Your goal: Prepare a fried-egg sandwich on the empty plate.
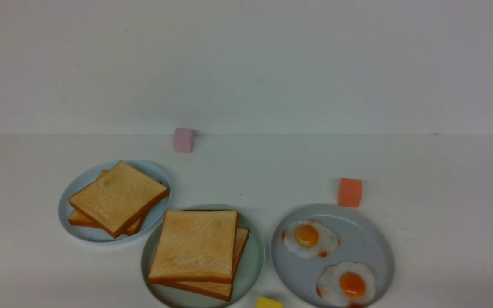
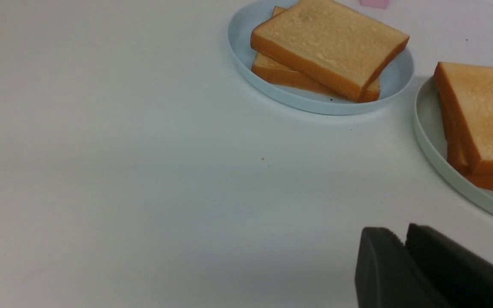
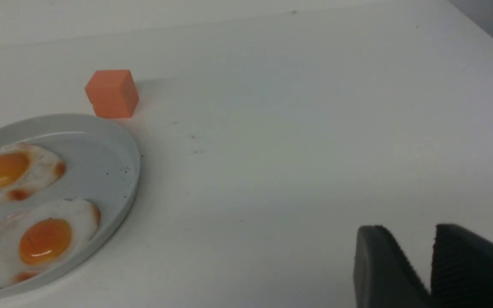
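Observation:
The mint-green plate point(image 1: 256, 261) sits front centre and carries two stacked toast slices, the top one point(image 1: 195, 244) shifted left of the lower one point(image 1: 241, 241); only crust shows between them. Part of that plate point(image 2: 426, 137) shows in the left wrist view. Two fried eggs point(image 1: 309, 237) point(image 1: 349, 284) lie on the grey-blue plate point(image 1: 368, 239) at the right. Neither arm shows in the front view. My left gripper point(image 2: 400, 235) hovers over bare table short of the plates, fingers slightly apart and empty. My right gripper point(image 3: 409, 233) stands open and empty, well away from the eggs point(image 3: 43, 241).
At the left, a pale-blue plate point(image 1: 70, 201) holds two more toast slices point(image 1: 118, 194). A pink cube point(image 1: 183, 140) stands at the back, an orange cube point(image 1: 349, 192) behind the egg plate, and a yellow cube point(image 1: 268, 303) at the front edge.

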Tool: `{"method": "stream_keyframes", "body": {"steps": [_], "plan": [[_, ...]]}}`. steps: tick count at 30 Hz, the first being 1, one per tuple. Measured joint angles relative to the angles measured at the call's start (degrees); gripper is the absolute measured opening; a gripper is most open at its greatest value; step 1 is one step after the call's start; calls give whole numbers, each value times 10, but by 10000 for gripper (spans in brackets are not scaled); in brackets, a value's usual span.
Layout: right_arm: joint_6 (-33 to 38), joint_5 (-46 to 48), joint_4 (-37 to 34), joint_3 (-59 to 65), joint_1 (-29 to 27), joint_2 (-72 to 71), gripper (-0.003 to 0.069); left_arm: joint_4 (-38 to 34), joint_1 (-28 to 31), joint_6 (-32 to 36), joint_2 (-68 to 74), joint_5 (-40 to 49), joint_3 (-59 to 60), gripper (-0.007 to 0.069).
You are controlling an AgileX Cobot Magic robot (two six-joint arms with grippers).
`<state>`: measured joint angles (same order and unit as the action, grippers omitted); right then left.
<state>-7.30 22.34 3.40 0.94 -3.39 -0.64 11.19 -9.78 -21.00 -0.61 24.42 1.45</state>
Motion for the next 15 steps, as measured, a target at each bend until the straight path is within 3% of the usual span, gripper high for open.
{"method": "stream_keyframes", "body": {"steps": [15], "plan": [[1, 0, 0, 0, 0, 0, 230, 0, 0, 0, 0, 0, 0, 101]]}}
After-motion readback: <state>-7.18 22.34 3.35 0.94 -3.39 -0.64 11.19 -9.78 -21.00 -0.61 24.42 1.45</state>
